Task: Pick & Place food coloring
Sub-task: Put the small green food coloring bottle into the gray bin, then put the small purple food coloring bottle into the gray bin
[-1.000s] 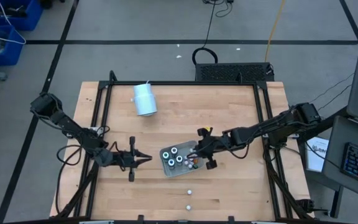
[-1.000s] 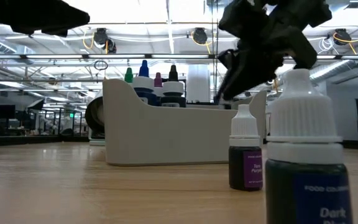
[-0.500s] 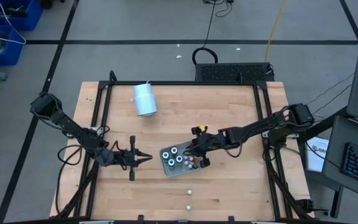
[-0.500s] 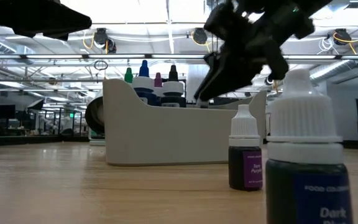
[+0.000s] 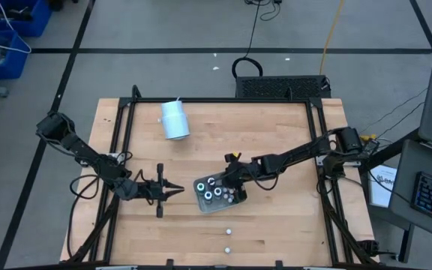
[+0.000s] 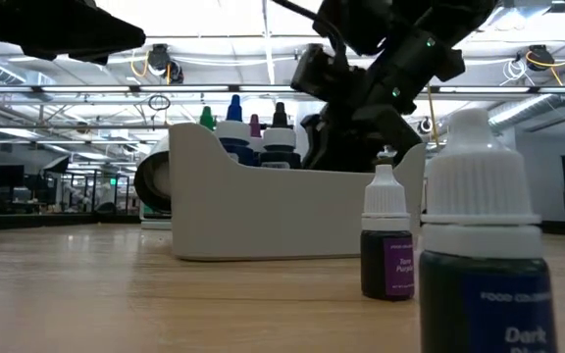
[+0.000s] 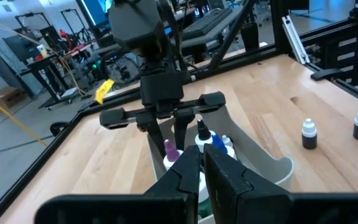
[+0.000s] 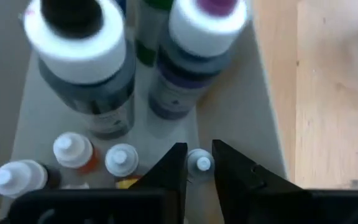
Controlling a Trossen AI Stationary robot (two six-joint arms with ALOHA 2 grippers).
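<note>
While two bottles stand outside it, the lot stands as follows, largest item first.

Table (image 5: 276,142): wooden top, carrying everything listed below.

White cylinder (image 5: 175,120): lying near the far edge, well apart from the work (not part of the task).

Left gripper (image 5: 177,190): parked just left of the tray, fingers pressed together, holding nothing.

Right gripper (image 5: 232,187): lowered into the tray's right end; in its wrist view the fingers (image 8: 173,163) sit narrowly parted either side of a small white-capped bottle (image 8: 199,163). Whether they are clamped on it or not cannot be told.

Tray (image 5: 201,205): grey, rectangular, at the table's middle front.

Food coloring, remaining: four larger dark bottles (image 5: 210,189) with white-ringed tops, plus several small white-capped ones (image 8: 73,149) beside them, all inside the tray.

Food coloring, taken out: two small bottles standing on bare wood in front of the tray, one nearer it (image 5: 229,232), one nearer the table's edge (image 5: 227,250).

Progress, judged: two bottles have been taken out; most of the set is still in the tray.
</note>
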